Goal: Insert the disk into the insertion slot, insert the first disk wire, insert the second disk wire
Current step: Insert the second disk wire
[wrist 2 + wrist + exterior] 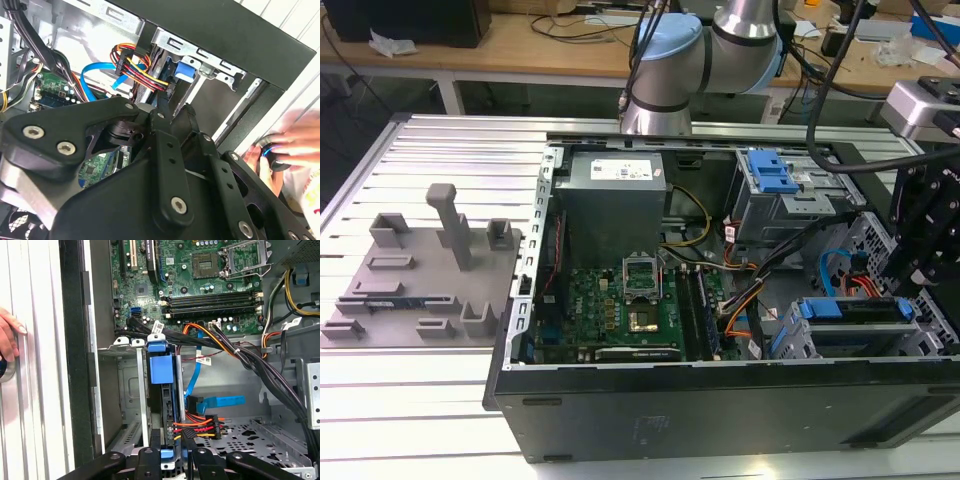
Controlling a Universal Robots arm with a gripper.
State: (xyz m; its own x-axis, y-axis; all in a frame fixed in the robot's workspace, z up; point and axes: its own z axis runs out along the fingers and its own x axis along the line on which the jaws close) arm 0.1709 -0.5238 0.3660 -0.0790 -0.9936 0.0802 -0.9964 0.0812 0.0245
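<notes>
The disk, a flat drive framed in a bright blue plastic carrier, sits inside the insertion slot, the low grey sheet-metal cage with perforated sides in the corner of the open black computer case. In the first wrist view the disk is seen edge-on: a thin dark slab with a broad blue carrier tab at the far end and a small blue piece at the near end. In the exterior view it lies level in the cage as a blue-ended strip. A bundle of red, orange, yellow and black wires ends in a black connector against the disk's edge, though whether it is fully seated cannot be told. A flat blue cable runs down just beside the disk, and its blue connector lies apart from the disk over the perforated case floor. The black gripper hangs at the cage end of the case, close over the disk and its wires. It is part open. Further in the case lie the green motherboard, the boxy grey power supply and a taller grey cage with a blue latch. Outside the case wall a person's hand rests on the ribbed aluminium table, which also carries a grey moulded fixture plate.
</notes>
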